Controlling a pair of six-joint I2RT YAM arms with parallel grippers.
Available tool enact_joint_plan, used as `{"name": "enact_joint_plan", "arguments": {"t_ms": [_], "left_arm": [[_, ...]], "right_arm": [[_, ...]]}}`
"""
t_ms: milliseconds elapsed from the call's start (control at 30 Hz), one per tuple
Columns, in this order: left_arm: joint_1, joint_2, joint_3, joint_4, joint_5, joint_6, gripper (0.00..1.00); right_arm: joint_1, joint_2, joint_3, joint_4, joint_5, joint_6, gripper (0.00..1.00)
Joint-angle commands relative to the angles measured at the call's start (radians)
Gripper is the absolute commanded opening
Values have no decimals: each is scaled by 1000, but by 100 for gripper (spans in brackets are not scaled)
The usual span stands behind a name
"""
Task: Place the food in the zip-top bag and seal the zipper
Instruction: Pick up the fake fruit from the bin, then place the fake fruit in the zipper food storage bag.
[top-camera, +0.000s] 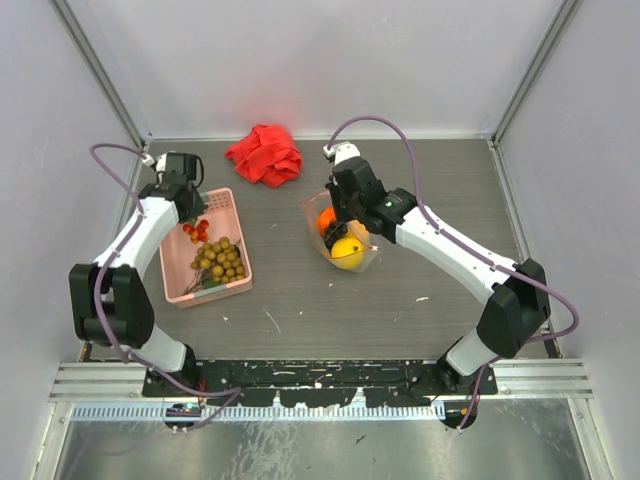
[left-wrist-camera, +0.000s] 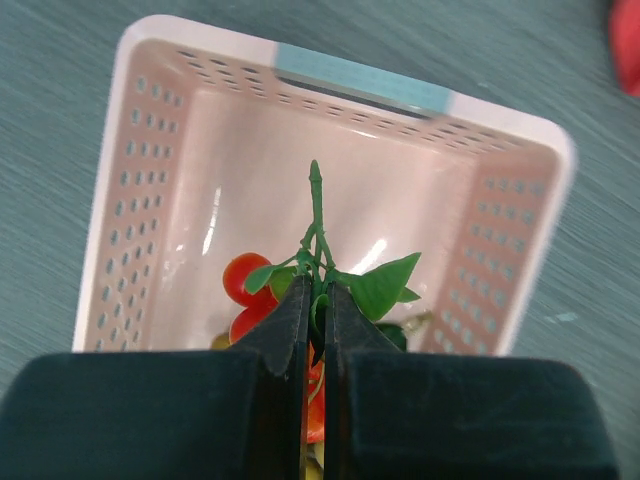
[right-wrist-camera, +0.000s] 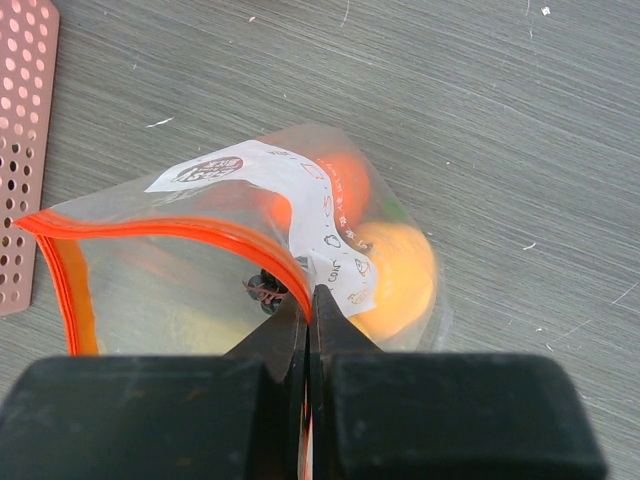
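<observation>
The left pincer has its jaws together on the green stem of a red-berry sprig. The stem's long axis runs straight out from the fingertips. The pincer is above the pink basket, near the left edge of the bench. The green grapes lie in the basket's near half.

The right pincer is clamped on the zipper lip of the zip-top bag at mid-bench. The orange and lemon are already inside the bag.

The bag lies to the right of the left pincer and well apart from it. The left arm therefore looks the one to carry the sprig across, while the right holds the mouth.

The mouth appears to gape upward, though how wide is unclear. No slider tab can be made out. The sprig's lower berries are hidden behind the fingers. A small dark item inside the bag, beside the right fingertips, is a bunch of dark grapes.
</observation>
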Motion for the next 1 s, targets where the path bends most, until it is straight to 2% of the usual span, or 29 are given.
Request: {"name": "enact_joint_plan", "arguments": {"t_ms": [0,333,533,800,967], "left_arm": [[-64,-159,-47,125,45,42,0],[-203,-439,-194,387,245,72,0],[-306,-522,-248,513,385,82,0],[-489,-605,-376,833,528,251,0],[-600,-578,-392,955,586,387,0]], "right_arm": [[5,-29,30,47,7,14,0],[4,-33,37,33,2,26,0],[4,-37,38,31,2,30,0],[4,-46,35,28,5,31,0],[5,-47,35,28,6,31,0]]}}
